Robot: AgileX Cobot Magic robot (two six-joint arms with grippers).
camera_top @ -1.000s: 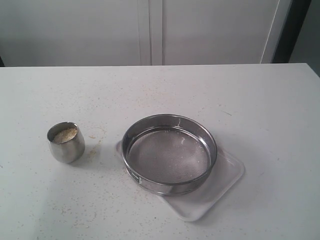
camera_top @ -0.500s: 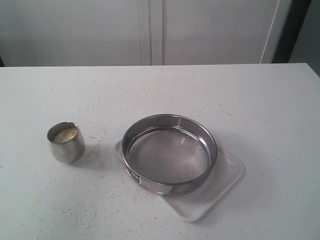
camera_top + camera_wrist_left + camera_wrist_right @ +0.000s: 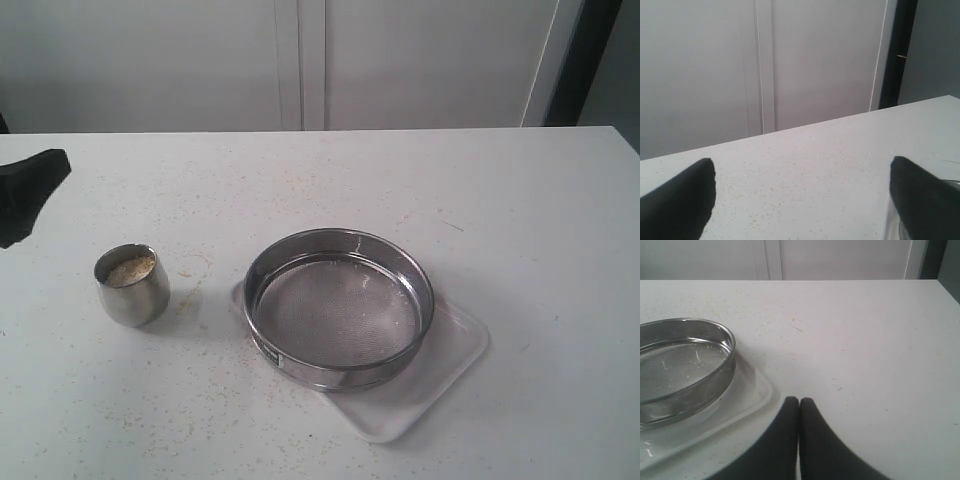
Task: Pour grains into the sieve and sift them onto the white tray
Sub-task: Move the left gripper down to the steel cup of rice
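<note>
Left gripper [image 3: 802,172]: jaws wide, empty.
Cup [image 3: 132,290] with grains [image 3: 129,268]: near left gripper, on its sieve [image 3: 330,378] side.
Nearer arm: left.
Right gripper [image 3: 799,404]: closed, empty, beside white tray [image 3: 452,350].

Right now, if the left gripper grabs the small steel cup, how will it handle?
The cup looks rigid and polished with a rounded wall, so it may slip in a grip. It narrows toward its base, so a push could tip it. The grains sit high inside and could spill.
</note>
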